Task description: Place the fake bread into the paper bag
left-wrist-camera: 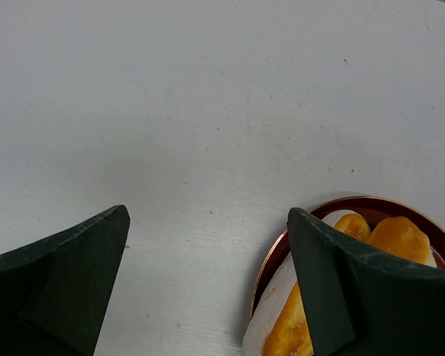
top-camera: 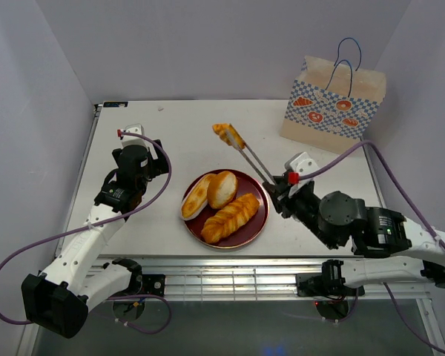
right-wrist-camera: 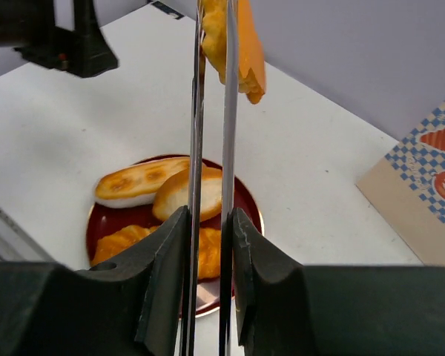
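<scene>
Right wrist: right fingers [right-wrist-camera: 167, 267] clench tongs [right-wrist-camera: 228, 111] pinching a pastry [right-wrist-camera: 248, 52] ahead.
It may slip before reaching the paper bag [top-camera: 334, 104]; left fingers [left-wrist-camera: 81, 259] hang released.

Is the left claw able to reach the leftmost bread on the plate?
Probably yes: the left claw is open and empty, and that oval roll lies close beside it, nothing between.

The bread [top-camera: 230, 216] looks glossy and smooth, the plate [top-camera: 245, 233] shiny, the tongs [top-camera: 254, 163] polished metal, the paper bag [top-camera: 334, 107] matt.
</scene>
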You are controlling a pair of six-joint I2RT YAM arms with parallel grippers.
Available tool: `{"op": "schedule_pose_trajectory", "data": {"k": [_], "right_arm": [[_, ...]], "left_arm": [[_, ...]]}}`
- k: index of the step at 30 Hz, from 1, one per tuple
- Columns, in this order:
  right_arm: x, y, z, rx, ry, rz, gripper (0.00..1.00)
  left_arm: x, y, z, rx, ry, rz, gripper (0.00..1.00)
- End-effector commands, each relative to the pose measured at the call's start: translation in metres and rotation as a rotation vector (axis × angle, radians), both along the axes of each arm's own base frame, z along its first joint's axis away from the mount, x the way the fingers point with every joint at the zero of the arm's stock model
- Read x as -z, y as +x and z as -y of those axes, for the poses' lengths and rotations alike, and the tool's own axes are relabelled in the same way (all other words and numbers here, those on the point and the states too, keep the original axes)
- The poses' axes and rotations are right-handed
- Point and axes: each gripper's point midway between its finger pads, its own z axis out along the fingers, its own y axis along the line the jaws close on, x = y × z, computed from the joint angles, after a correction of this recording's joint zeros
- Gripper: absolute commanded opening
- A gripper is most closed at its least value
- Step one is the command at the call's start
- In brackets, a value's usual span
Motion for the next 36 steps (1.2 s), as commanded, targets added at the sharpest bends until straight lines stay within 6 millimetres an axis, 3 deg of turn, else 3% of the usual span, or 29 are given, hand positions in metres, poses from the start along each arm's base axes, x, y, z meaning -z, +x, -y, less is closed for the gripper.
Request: {"op": "schedule_pose_trajectory", "data": {"k": [1, 4, 5, 6, 7, 8, 10, 11, 12, 13, 15, 16, 18, 19, 22, 23, 25, 26, 28, 30, 31, 36], "right_arm": [[-0.009, 0.022, -0.026, -0.026, 0.000, 0.043, 0.08], [-0.007, 0.057, -0.029, 0.068, -0.067, 0.054, 0.08], [-0.011, 0.078, -0.018, 0.127, -0.061, 0.048, 0.08], [-0.025, 0.089, -0.014, 0.142, -0.020, 0.046, 0.08], [-0.030, 0.093, -0.025, 0.078, 0.023, 0.021, 0.08], [-0.037, 0.115, -0.009, 0.126, 0.058, 0.020, 0.08], [-0.054, 0.127, -0.015, 0.056, 0.140, -0.007, 0.08], [-0.059, 0.147, 0.001, 0.096, 0.152, -0.006, 0.08], [-0.057, 0.157, -0.003, 0.088, 0.170, -0.038, 0.08], [-0.072, 0.157, -0.005, 0.046, 0.201, -0.031, 0.08], [-0.082, 0.176, 0.009, 0.091, 0.239, -0.038, 0.08], [-0.098, 0.177, 0.013, 0.083, 0.267, -0.017, 0.08], [-0.108, 0.189, 0.020, 0.082, 0.308, -0.031, 0.08], [-0.126, 0.190, 0.025, 0.086, 0.333, -0.002, 0.08], [-0.142, 0.206, 0.046, 0.148, 0.375, 0.012, 0.08], [-0.154, 0.211, 0.064, 0.193, 0.398, 0.037, 0.08], [-0.159, 0.217, 0.084, 0.246, 0.451, 0.025, 0.08], [-0.162, 0.224, 0.109, 0.309, 0.471, 0.034, 0.08], [-0.158, 0.230, 0.140, 0.371, 0.525, 0.009, 0.08], [-0.150, 0.235, 0.156, 0.384, 0.550, -0.025, 0.08], [-0.147, 0.240, 0.179, 0.440, 0.571, -0.029, 0.08], [-0.135, 0.243, 0.220, 0.537, 0.583, -0.030, 0.08]], "left_arm": [[-0.020, -0.001, 0.000, -0.001, -0.017, 0.049, 0.98], [-0.020, 0.000, -0.001, -0.006, -0.013, 0.048, 0.98], [-0.020, 0.000, -0.001, -0.009, -0.013, 0.050, 0.98], [-0.020, 0.000, -0.001, -0.007, -0.013, 0.050, 0.98], [-0.020, 0.000, -0.001, -0.006, -0.014, 0.050, 0.98], [-0.020, 0.000, 0.000, -0.005, -0.014, 0.048, 0.98], [-0.020, -0.001, 0.000, -0.001, -0.017, 0.047, 0.98], [-0.020, 0.000, 0.000, -0.001, -0.018, 0.049, 0.98], [-0.020, 0.000, 0.001, 0.002, -0.018, 0.047, 0.98], [-0.019, 0.000, 0.001, 0.003, -0.017, 0.044, 0.98], [-0.019, 0.000, 0.002, 0.007, -0.020, 0.045, 0.98], [-0.019, 0.000, 0.003, 0.010, -0.022, 0.044, 0.98], [-0.019, 0.000, 0.005, 0.018, -0.030, 0.044, 0.98], [-0.019, 0.000, 0.006, 0.021, -0.030, 0.042, 0.98], [-0.018, 0.001, 0.007, 0.028, -0.032, 0.038, 0.98], [-0.019, 0.000, 0.007, 0.028, -0.033, 0.040, 0.98], [-0.019, 0.000, 0.007, 0.028, -0.034, 0.040, 0.98], [-0.019, 0.000, 0.007, 0.028, -0.035, 0.041, 0.98], [-0.020, 0.000, 0.007, 0.027, -0.037, 0.044, 0.98], [-0.018, 0.000, 0.007, 0.030, -0.037, 0.040, 0.98], [-0.018, 0.000, 0.008, 0.034, -0.038, 0.039, 0.98], [-0.019, 0.000, 0.010, 0.041, -0.045, 0.039, 0.98]]}}
